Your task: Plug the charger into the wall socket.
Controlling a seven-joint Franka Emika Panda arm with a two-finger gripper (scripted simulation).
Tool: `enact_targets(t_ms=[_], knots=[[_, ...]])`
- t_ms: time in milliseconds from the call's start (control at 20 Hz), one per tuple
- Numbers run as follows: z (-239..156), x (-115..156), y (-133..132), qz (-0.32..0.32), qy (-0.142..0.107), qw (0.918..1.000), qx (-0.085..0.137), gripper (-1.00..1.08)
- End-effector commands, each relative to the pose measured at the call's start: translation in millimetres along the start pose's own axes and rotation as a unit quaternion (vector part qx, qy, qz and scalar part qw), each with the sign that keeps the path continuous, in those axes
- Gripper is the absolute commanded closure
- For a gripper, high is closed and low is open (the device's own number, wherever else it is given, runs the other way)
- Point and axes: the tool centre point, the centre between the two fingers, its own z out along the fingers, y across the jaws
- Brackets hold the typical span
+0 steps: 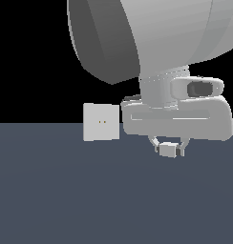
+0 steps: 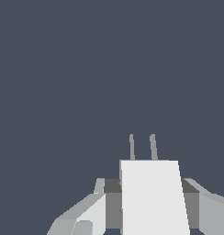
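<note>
The charger (image 1: pixel 167 150) is a small white block held between my fingers, just above the dark floor. In the wrist view the charger (image 2: pixel 153 197) fills the space between the fingers, with two thin prongs sticking out ahead of it. My gripper (image 1: pixel 169 149) is shut on it. The wall socket (image 1: pixel 101 122) is a flat upright white square plate with two tiny yellowish holes near its centre. It stands toward the exterior view's left of the gripper, apart from the charger. The wrist view does not show the socket.
The arm's large grey link (image 1: pixel 152 38) fills the upper part of the exterior view, above the hand (image 1: pixel 178 116). A plain dark grey floor (image 1: pixel 66 200) spreads under everything.
</note>
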Motion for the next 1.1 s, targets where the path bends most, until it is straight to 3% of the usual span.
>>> enact_targets(t_ms=[0,250,500,1050], knots=[[-6.6,1.0,-12.4,-0.043,0.001,0.9989,0.015,1.08],[-19.9,-1.3,-35.5,-0.126,0.003,0.9910,0.044,1.08],[-33.5,-7.2,-55.9,-0.203,0.004,0.9765,0.071,1.08],[-62.8,-29.4,-89.5,-0.352,0.003,0.9280,0.124,1.08]])
